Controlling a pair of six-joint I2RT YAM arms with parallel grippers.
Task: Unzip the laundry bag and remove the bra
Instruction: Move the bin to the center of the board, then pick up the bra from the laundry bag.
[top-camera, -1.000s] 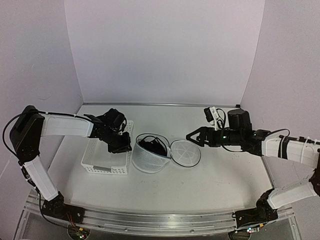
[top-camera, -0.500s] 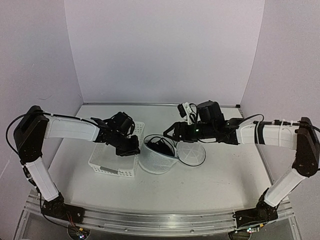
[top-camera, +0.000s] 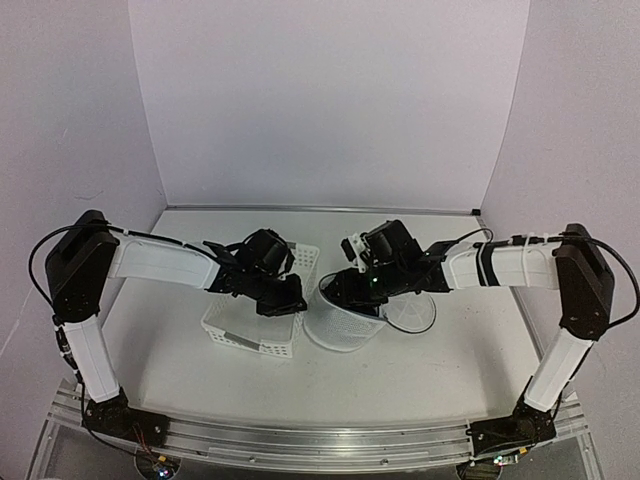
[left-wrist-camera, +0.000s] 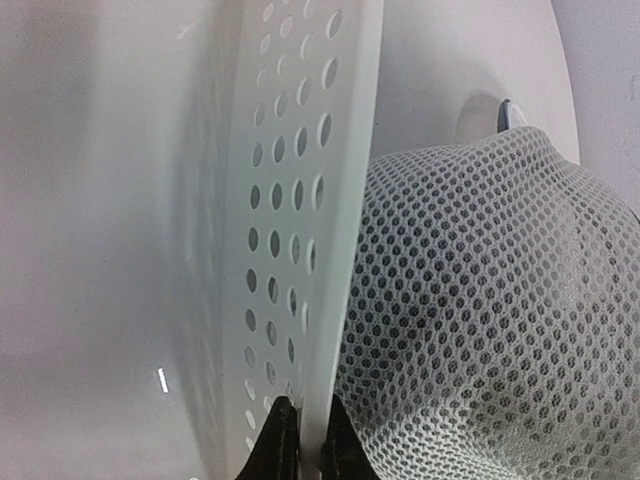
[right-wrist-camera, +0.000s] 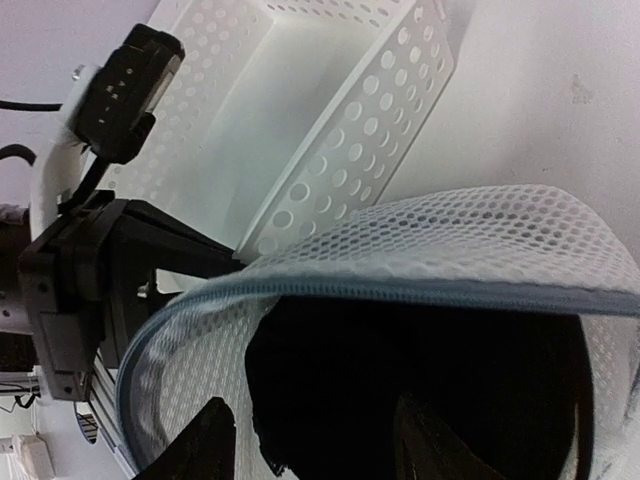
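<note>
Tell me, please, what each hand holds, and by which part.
The left hand pinches the white basket by its wall's rim. The right hand holds nothing yet: its fingers stand apart around the bra in the laundry bag.

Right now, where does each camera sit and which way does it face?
Top: above and behind the robot, facing down on the table; both arms show.
Left wrist: looks along the left gripper, shut on the basket wall, bag beside.
Right wrist: looks past the open right gripper into the bag at the bra.
Shared: basket and bag, in all three.
</note>
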